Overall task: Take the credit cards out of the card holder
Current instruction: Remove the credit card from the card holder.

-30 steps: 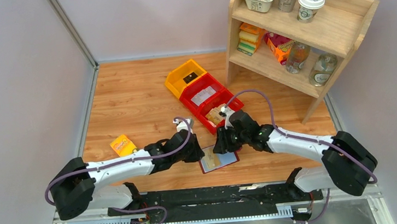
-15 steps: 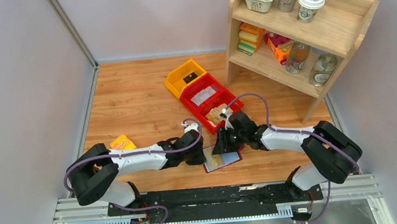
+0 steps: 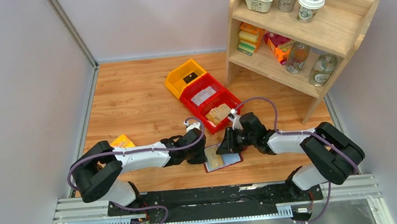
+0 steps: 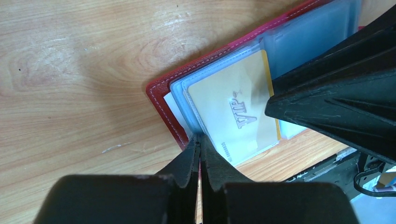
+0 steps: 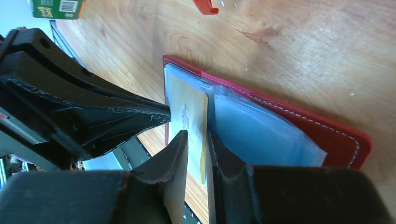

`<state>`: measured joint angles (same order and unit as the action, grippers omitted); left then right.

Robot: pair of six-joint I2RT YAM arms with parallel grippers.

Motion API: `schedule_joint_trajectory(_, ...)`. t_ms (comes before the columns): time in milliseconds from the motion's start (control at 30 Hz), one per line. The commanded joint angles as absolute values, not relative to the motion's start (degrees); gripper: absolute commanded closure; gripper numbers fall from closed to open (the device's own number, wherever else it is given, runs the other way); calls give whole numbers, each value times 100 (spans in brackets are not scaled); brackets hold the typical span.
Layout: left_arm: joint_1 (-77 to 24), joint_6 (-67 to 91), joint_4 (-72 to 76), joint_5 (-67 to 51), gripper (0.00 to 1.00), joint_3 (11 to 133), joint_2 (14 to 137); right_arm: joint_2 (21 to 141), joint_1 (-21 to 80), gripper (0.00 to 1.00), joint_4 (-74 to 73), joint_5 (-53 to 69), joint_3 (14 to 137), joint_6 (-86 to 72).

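Note:
The card holder [image 3: 227, 162] lies open on the wood near the front edge, maroon with pale blue pockets. A tan credit card [image 4: 233, 112] marked VIP sits partly in its left pocket. My left gripper [image 3: 203, 154] is shut, pinching the holder's left edge [image 4: 161, 100] at its fingertips [image 4: 201, 139]. My right gripper [image 3: 225, 148] is over the same card [image 5: 187, 107]. Its jaws stand narrowly apart [image 5: 197, 135], with the card's yellow edge showing in the gap. More tan cards [image 3: 217, 113] lie in the near red bin.
Two red bins [image 3: 227, 94] and a yellow bin [image 3: 177, 76] stand behind the holder. A wooden shelf [image 3: 310, 35] with cups, bottles and packets is at the back right. An orange packet [image 3: 122, 142] lies left. A green-and-yellow box [image 5: 51, 8] shows in the right wrist view.
The left arm's elbow has swung farther from the front edge while its gripper stayed at the holder. The right gripper has shifted slightly down. The holder has barely moved.

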<state>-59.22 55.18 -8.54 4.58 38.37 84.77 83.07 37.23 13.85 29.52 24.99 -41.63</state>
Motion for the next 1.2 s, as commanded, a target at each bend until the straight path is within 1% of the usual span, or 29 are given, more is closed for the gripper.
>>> schedule_joint_trajectory(0, -5950, 5484, -1133, 554, 96, 3955, 8797, 8147, 3700, 80, 2442, 3699, 2330, -4412)
schedule_joint_trajectory(133, -5950, 5484, -1195, 571, 100, 3955, 8903, 8244, 3674, 85, 3171, 4121, 2154, -4596)
schedule_joint_trajectory(233, -5950, 5476, -1178, 536, 100, 3955, 8973, 8349, 3665, 87, 3611, 4315, 2074, -4728)
schedule_joint_trajectory(433, -5950, 5449, -1283, 571, 100, 4008, 9097, 8657, 3393, 95, 4156, 4579, 1908, -4992)
schedule_joint_trajectory(500, -5950, 5458, -1292, 589, 100, 3982, 9114, 8727, 3288, 100, 4306, 4658, 1864, -5071)
schedule_joint_trajectory(567, -5950, 5458, -1301, 580, 100, 3981, 9132, 8780, 3235, 100, 4333, 4693, 1846, -5089)
schedule_joint_trajectory(667, -5950, 5458, -1292, 563, 100, 3981, 9167, 8798, 3156, 100, 4141, 4702, 1872, -5045)
schedule_joint_trajectory(867, -5950, 5458, -1240, 527, 100, 3964, 9193, 8578, 2699, 100, 3148, 4720, 1969, -4650)
schedule_joint_trajectory(1033, -5950, 5458, -1239, 536, 100, 3946, 9185, 8517, 2532, 100, 2313, 4580, 2100, -4360)
schedule_joint_trajectory(1167, -5950, 5449, -1248, 562, 100, 3946, 9150, 8692, 2295, 100, 2153, 4518, 2066, -4368)
